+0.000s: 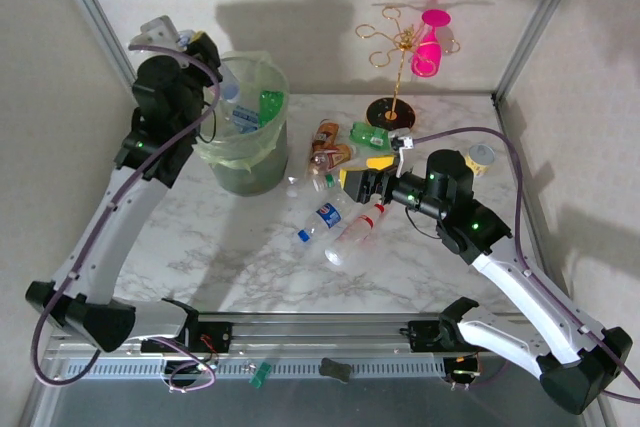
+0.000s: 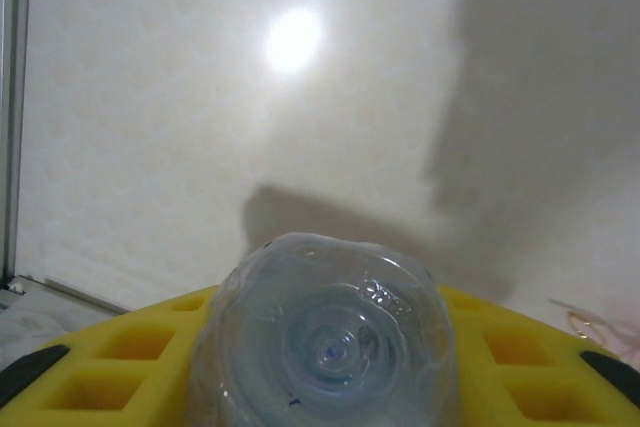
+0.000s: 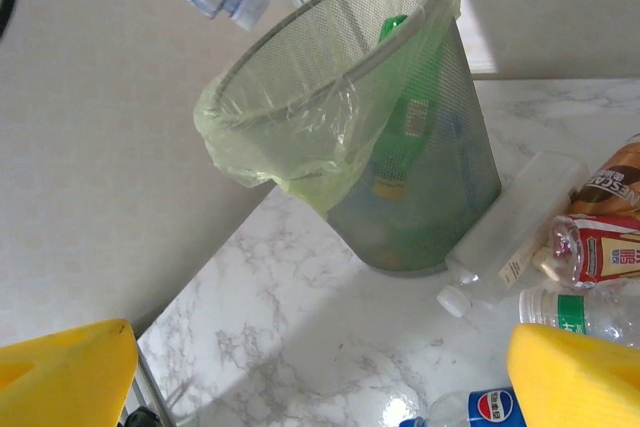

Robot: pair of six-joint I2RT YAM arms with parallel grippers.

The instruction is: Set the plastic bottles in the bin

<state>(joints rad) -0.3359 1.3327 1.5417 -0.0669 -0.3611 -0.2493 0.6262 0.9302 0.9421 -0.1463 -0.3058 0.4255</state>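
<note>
Got clear plastic bottle pinched in left gripper, upper left, above pale green bag-lined bin. Centre over opening before letting go. Nothing in wide-open right gripper.

Bottom edge crops the clear bottle

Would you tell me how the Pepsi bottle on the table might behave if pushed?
The Pepsi bottle looks clear and empty, so probably light and squashy. Lying on its side on the smooth tabletop, it would likely roll.
</note>
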